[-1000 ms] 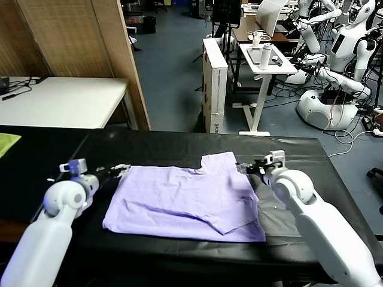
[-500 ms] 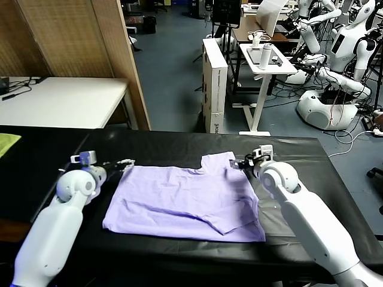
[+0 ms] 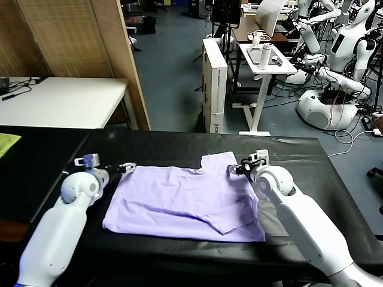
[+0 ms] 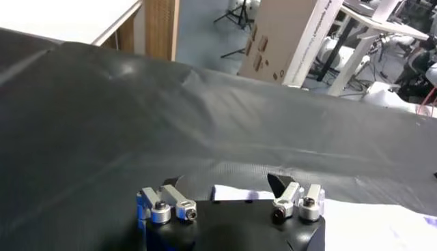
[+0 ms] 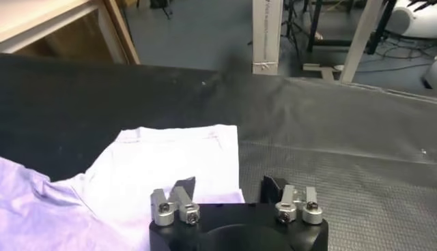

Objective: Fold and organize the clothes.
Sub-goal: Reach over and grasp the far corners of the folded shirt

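A lavender T-shirt [image 3: 191,200] lies partly folded on the black table [image 3: 179,143], its right sleeve tucked over. The left gripper [image 3: 124,167] and right gripper [image 3: 236,170], jaws parted and empty, flank its far corners; most folds remain.

I note a long table [image 3: 179,143] covered in black sheeting, which runs the full width of my head view. One lavender T-shirt [image 3: 185,200] lies flat on it, roughly central (a sleeve points toward the far edge). A yellow-green cloth [image 3: 6,142] lies at its far left.
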You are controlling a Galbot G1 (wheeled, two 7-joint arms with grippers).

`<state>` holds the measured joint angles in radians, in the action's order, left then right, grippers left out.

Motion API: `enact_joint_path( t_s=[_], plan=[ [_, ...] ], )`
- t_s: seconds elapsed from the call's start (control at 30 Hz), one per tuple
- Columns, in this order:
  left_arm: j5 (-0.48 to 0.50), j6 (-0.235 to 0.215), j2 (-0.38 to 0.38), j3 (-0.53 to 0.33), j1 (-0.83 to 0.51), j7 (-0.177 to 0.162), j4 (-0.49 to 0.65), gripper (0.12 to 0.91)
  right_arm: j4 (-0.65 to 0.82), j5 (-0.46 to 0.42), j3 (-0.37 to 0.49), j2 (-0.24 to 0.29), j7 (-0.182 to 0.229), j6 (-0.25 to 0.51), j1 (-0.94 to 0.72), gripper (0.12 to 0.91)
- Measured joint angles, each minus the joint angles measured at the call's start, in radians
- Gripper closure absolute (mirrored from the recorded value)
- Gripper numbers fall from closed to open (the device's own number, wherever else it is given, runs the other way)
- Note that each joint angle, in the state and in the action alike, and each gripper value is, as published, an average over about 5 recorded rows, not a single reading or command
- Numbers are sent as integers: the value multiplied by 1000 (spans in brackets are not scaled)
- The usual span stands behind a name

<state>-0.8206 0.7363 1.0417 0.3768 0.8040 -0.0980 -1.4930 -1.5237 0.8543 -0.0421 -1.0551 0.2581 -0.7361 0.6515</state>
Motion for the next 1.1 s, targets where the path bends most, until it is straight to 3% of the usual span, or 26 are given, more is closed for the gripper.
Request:
enact_joint_path(
  t_s=[0.13,0.33,0.63,0.93,1.1],
  plan=[
    [0,0,-4,7,21,-1,-18,207,-19,2,-8,10,1,0,18,294],
    [5,-4,-4,14,59,-3,-47,219,-24,3,-13,13,-1,0,28,368],
    [13,-5,-3,17,79,-3,-57,329,-31,23,-11,8,4,0,12,382],
    [13,-4,-2,13,78,-4,-59,357,7,17,-8,-10,10,0,-12,405],
    [12,-3,-2,11,79,-3,-63,383,17,13,-6,-15,11,0,-12,528]
  ],
)
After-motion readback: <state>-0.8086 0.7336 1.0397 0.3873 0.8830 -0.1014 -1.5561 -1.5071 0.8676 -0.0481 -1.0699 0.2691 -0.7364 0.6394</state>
